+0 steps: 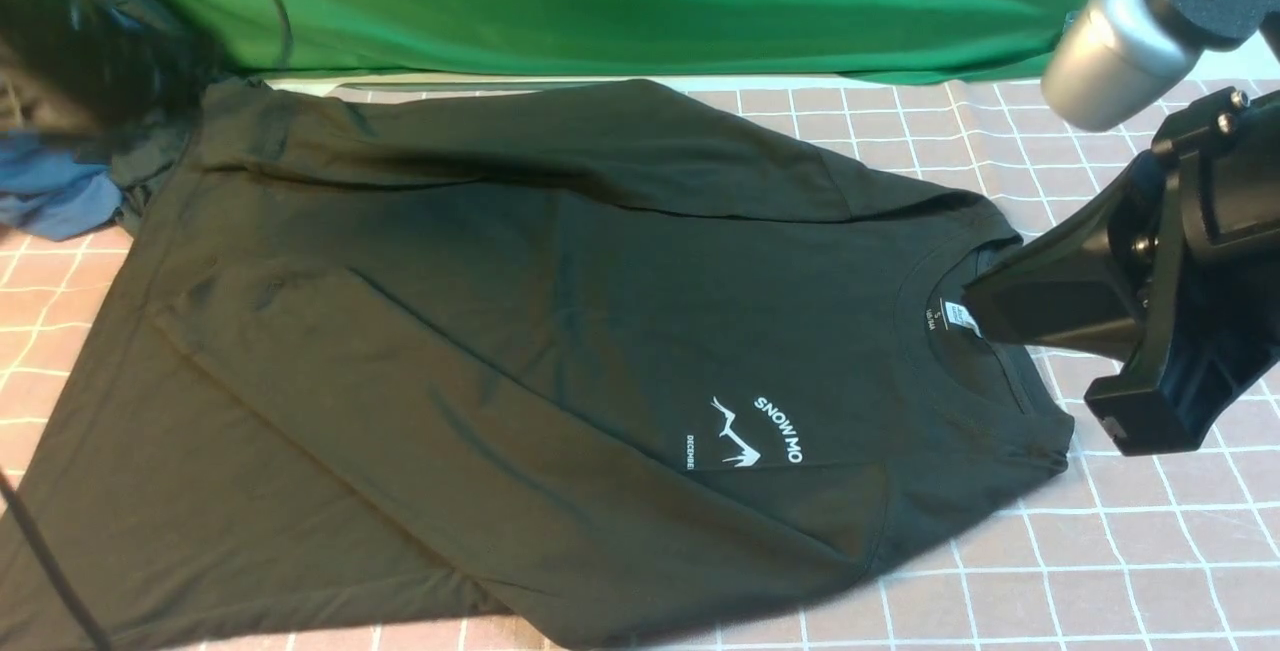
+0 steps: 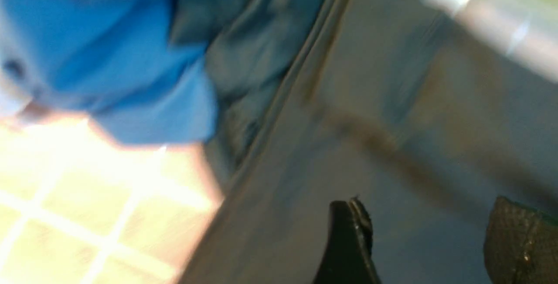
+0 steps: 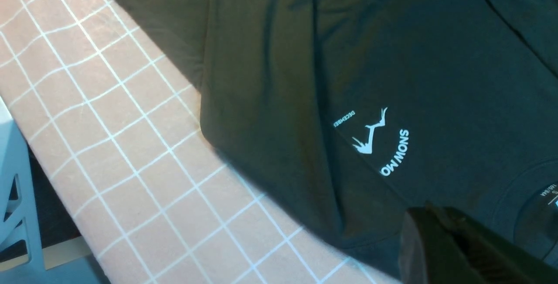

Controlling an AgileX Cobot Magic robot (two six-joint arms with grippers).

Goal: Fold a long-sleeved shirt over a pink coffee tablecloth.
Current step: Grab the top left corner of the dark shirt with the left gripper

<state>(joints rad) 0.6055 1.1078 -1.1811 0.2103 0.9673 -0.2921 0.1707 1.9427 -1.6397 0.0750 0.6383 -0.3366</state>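
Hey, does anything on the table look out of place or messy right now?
Yes. A crumpled blue cloth and a dark grey cloth are heaped at the far left, against a hem corner of the long-sleeved shirt on the pink coffee tablecloth. The loose pile crowds the folding space.

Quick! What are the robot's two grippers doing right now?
Left gripper: jaws open, nothing between them.
Right gripper: jaws closed, at the collar of the long-sleeved shirt; no cloth visibly held.
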